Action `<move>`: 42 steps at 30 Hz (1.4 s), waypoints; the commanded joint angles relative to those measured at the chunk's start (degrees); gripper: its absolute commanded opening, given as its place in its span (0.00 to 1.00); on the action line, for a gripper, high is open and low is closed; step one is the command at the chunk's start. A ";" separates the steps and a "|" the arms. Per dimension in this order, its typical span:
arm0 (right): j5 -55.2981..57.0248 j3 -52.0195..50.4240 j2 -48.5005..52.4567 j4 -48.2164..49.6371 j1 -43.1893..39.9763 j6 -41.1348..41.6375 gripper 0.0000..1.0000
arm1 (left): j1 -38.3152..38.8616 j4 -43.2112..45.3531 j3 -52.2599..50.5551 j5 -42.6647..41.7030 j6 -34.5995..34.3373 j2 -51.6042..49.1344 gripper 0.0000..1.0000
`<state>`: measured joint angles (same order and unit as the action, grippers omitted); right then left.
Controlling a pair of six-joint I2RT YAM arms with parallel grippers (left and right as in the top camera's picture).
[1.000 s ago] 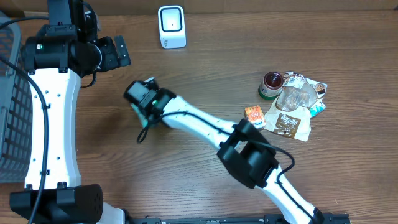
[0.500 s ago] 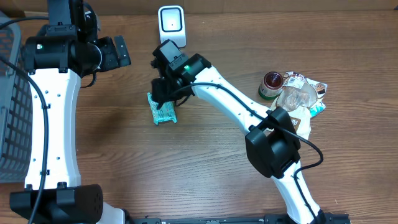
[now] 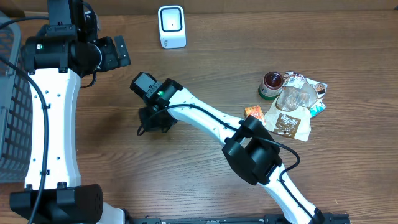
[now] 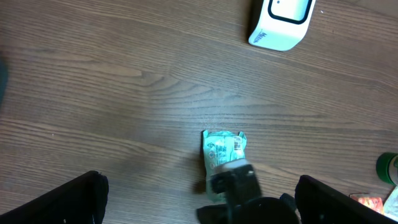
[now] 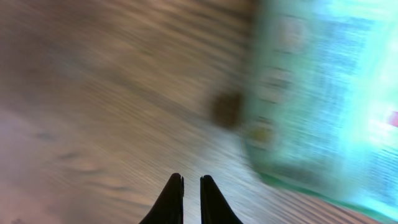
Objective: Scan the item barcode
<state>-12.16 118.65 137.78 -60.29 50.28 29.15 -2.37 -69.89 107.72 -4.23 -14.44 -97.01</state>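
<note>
Here the wooden table (image 3: 93,149) has a wire basket (image 3: 11,106) at its left edge. The white right arm (image 3: 205,121) stretches from the near right across to left of centre. A pile of snack packs (image 3: 292,106) sits well apart on the right, and the white scanner (image 3: 171,26) stands at the far edge. The green packet (image 4: 222,148) lies flat on the wood, nearer than the scanner and slightly left of it, mostly hidden overhead by the right wrist. It looks light, soft and crinkly, with slippery film, so a pinch on a sealed edge seems best, leaving the white printed patch uncovered. The left gripper (image 3: 121,53) hangs spread wide and empty on the far left. The right gripper (image 5: 191,179) has its fingers drawn almost together on nothing, with the packet just beside them.
</note>
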 commanded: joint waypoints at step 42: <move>2.12 0.72 -0.11 -4.24 -8.72 -8.68 0.04 | -0.20 0.02 0.04 0.20 0.72 -0.28 1.00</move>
<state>-5.76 119.15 140.64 -64.27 43.29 23.64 -2.35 -69.89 107.72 -4.23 -14.44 -97.01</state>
